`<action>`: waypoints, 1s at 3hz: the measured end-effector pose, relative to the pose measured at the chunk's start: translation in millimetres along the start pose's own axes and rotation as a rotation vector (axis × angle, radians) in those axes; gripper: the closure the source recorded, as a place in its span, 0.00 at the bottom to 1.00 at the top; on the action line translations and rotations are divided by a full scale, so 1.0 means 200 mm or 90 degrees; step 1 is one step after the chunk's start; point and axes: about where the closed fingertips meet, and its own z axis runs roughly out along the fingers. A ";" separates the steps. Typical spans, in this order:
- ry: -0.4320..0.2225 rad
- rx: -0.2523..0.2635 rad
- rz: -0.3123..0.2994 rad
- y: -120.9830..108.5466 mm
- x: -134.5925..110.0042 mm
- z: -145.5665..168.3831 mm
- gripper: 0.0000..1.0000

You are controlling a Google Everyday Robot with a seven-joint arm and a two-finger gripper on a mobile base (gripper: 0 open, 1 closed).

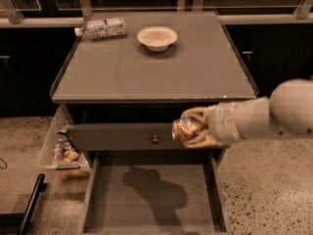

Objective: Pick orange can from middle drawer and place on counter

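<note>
My gripper (191,127) is shut on the orange can (185,129), whose shiny silver end faces left. It holds the can in the air in front of the drawer front with the round knob (155,139), above the open middle drawer (146,199) and just below the front edge of the counter (151,67). The drawer floor is bare, with the arm's shadow on it. My white arm comes in from the right.
A white bowl (157,37) and a white labelled bottle (101,28) lying on its side sit at the back of the counter. A side rack (61,146) with small items hangs left of the cabinet. A dark bar (29,204) lies on the floor at lower left.
</note>
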 end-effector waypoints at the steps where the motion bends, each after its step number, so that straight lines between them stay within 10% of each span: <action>1: -0.031 0.034 -0.034 -0.26 -0.08 -0.24 1.00; 3: -0.033 0.063 -0.048 -0.39 -0.12 -0.35 1.00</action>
